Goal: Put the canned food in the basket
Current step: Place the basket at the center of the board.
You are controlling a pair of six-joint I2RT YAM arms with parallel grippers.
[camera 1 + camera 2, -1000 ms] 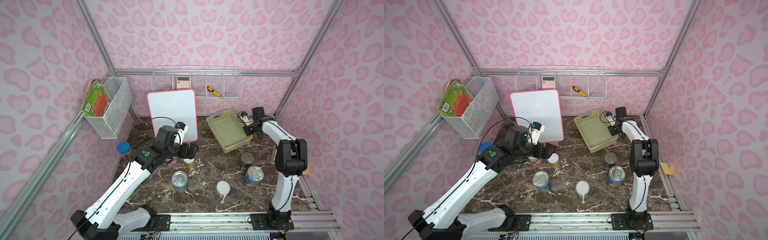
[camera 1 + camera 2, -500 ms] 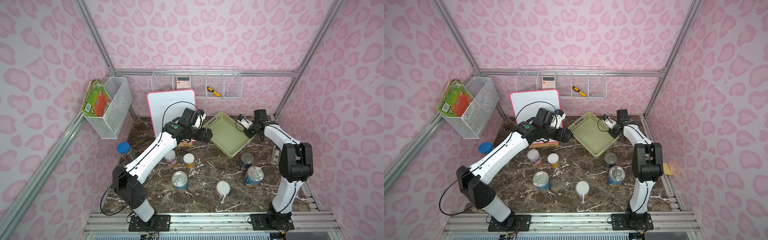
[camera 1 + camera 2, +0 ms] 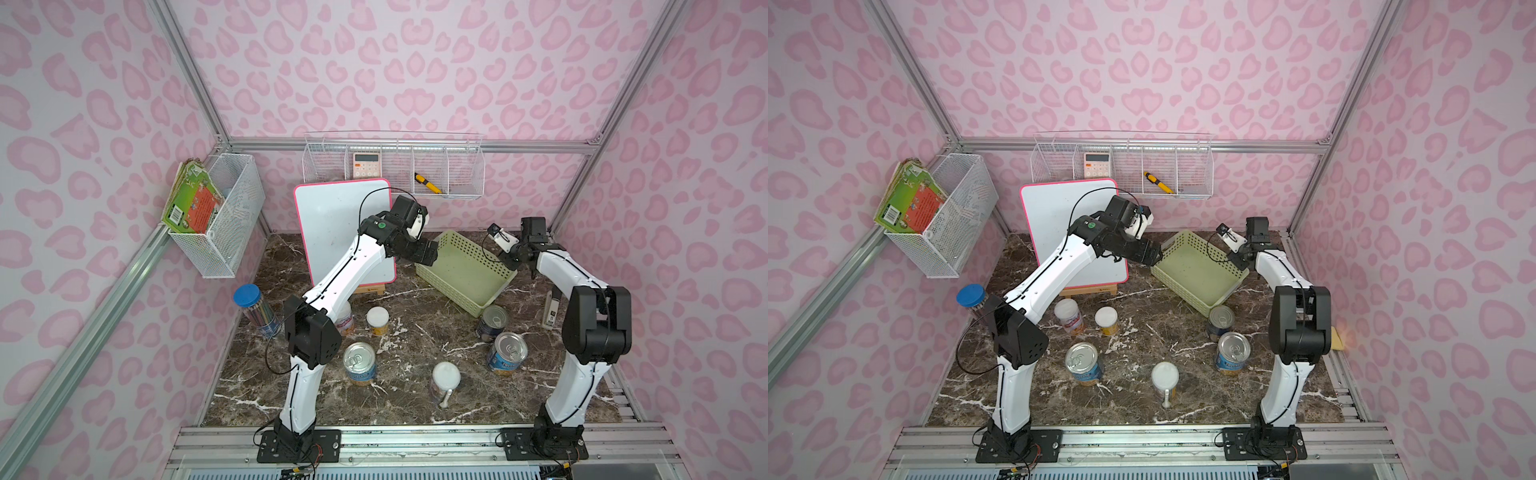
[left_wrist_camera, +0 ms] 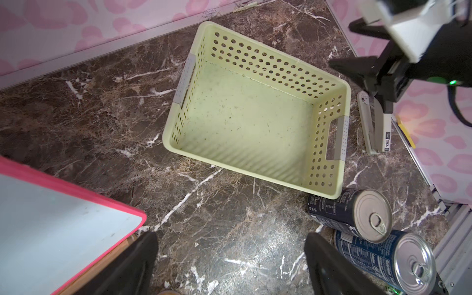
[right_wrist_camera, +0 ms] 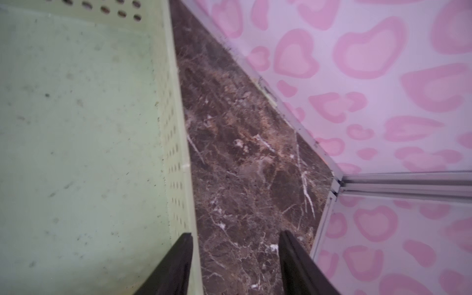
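The pale green basket (image 3: 465, 270) (image 3: 1200, 272) (image 4: 250, 120) stands empty at the back right of the table. My left gripper (image 3: 424, 257) (image 4: 229, 263) hovers open by its left end, nothing between the fingers. The right gripper (image 3: 509, 262) (image 5: 236, 263) is open at the basket's right rim (image 5: 178, 143), one finger over the rim and one over the marble. Three silver-topped blue cans (image 3: 360, 363) (image 3: 508, 353) (image 3: 492, 322) and three white-lidded cans (image 3: 377, 320) (image 3: 445, 376) (image 3: 345, 322) stand on the table; two of the blue cans (image 4: 357, 214) (image 4: 398, 260) show in the left wrist view.
A pink-framed whiteboard (image 3: 345, 232) leans behind the left arm. A blue-lidded jar of pencils (image 3: 253, 307) stands at the left edge, and a stapler (image 3: 550, 309) lies right of the basket. Wire baskets (image 3: 216, 216) (image 3: 395, 166) hang on the walls.
My left arm swung from over the white-lidded cans to the basket's left end, its gripper staying open. The basket turned on the table. The right gripper went from shut to open.
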